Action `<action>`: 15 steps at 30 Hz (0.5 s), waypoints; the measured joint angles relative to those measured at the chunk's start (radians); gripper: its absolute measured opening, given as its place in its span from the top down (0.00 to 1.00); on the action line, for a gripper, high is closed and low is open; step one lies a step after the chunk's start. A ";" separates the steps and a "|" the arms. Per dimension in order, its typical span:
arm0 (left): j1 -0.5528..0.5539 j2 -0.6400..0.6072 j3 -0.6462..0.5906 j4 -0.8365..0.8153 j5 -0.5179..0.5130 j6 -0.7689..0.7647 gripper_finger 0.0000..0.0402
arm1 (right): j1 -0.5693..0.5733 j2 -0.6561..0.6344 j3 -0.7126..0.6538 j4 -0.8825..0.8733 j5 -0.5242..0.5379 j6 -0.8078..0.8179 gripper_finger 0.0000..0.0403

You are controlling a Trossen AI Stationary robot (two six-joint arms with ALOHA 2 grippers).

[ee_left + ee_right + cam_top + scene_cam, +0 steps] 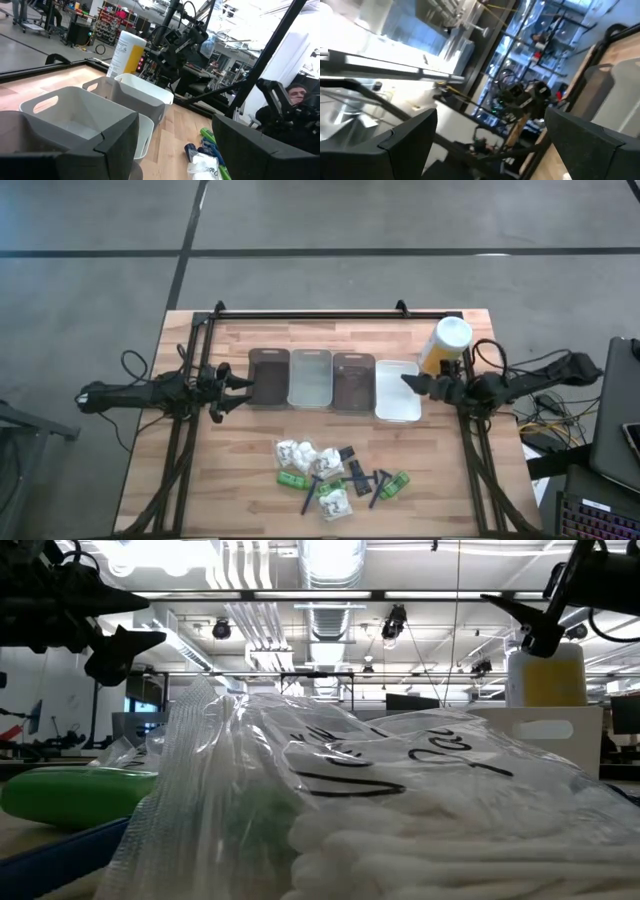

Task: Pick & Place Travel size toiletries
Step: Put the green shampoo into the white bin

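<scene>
Four trays stand side by side in a row across the middle of the wooden table (200, 470): a brown tray (268, 377) at the left, a clear tray (310, 378), a second brown tray (352, 381) and a white tray (397, 390) at the right. Just beyond the white one stands a yellow bottle (443, 345) with a white cap; its label cannot be read.

Nearer, the toiletries lie in a loose heap: white packets (304, 454), green tubes (292, 478), dark razors (380, 484) and small black pieces (347, 454). Up close in the low view, a clear bag of cotton swabs (420, 800) carries dark handwriting that cannot be made out.

Left gripper (246, 385) hovers beside the leftmost brown tray, fingers partly open and holding nothing. Right gripper (408, 380) hangs over the far right edge of the white tray, next to the bottle, spread wide and holding nothing.
</scene>
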 joint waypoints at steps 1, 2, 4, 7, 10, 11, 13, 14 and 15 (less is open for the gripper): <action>0.000 0.000 0.000 0.000 0.000 0.000 0.36 | 0.006 0.019 0.000 0.015 0.003 -0.005 0.10; 0.000 0.000 0.000 0.000 0.000 0.000 0.36 | 0.010 0.038 0.002 0.023 0.004 -0.008 0.10; 0.000 0.000 0.000 0.000 0.001 0.000 0.36 | 0.019 0.074 0.018 0.023 -0.001 -0.007 0.10; 0.000 0.000 0.000 0.000 0.001 0.000 0.36 | 0.036 0.134 0.068 0.022 -0.003 -0.029 0.10; 0.000 0.000 0.000 0.001 0.001 0.000 0.36 | 0.058 0.204 0.150 0.017 -0.014 -0.062 0.10; 0.000 0.000 0.000 0.000 0.001 0.000 0.36 | 0.065 0.230 0.181 0.009 -0.027 -0.067 0.10; 0.000 0.000 0.000 0.000 0.001 0.000 0.36 | 0.076 0.278 0.240 -0.021 -0.051 -0.074 0.10; 0.000 0.000 0.000 0.000 0.001 0.000 0.36 | 0.080 0.303 0.272 -0.045 -0.063 -0.075 0.10; 0.000 0.000 0.000 0.000 0.001 0.000 0.36 | 0.081 0.323 0.302 -0.081 -0.071 -0.063 0.10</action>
